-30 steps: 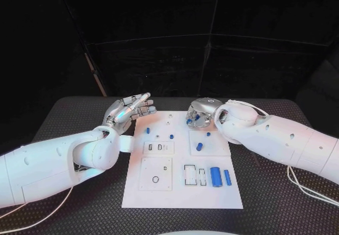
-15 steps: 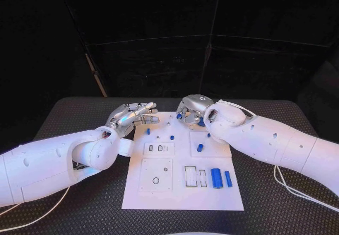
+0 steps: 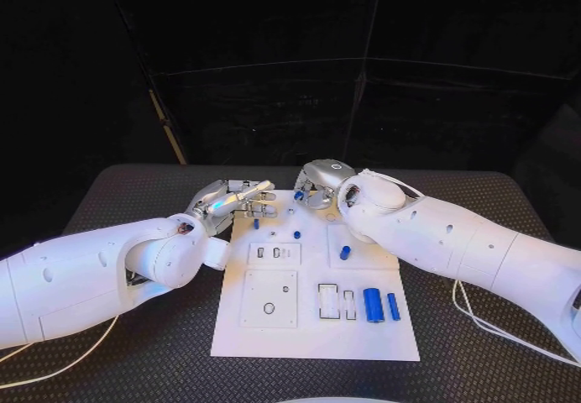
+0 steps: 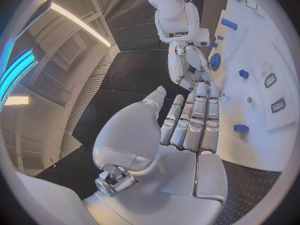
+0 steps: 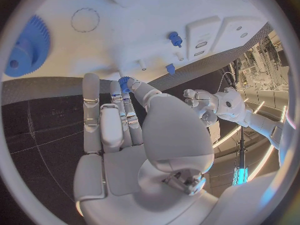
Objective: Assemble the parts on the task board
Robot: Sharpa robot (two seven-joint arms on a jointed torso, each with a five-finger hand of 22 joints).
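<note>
Black textured matting covers the bench [image 3: 109, 201], and on it lies the white rectangular task board [image 3: 315, 332], long side running from six to twelve o'clock. We see both hands at the board's twelve o'clock end. Our left hand [image 3: 227, 201] hangs over the board's eleven o'clock corner with its fingers stretched out side by side and nothing between them, so it is released; the left wrist view shows the same flat, straight fingers [image 4: 190, 122] above the board's edge. Our right hand [image 3: 320, 186] sits just beside it at twelve o'clock, fingers curled downward, and in the right wrist view a small blue toothed part [image 5: 124, 83] is pinched between thumb and fingertip, so that hand is grasping it. That view also shows a large blue gear wheel [image 5: 28, 47] lying on the board. Across the board lie further small blue parts: a short peg [image 3: 345, 251] near the centre, and two blue cylinders [image 3: 373, 303] side by side towards four o'clock, next to rectangular recesses [image 3: 328, 301].
</note>
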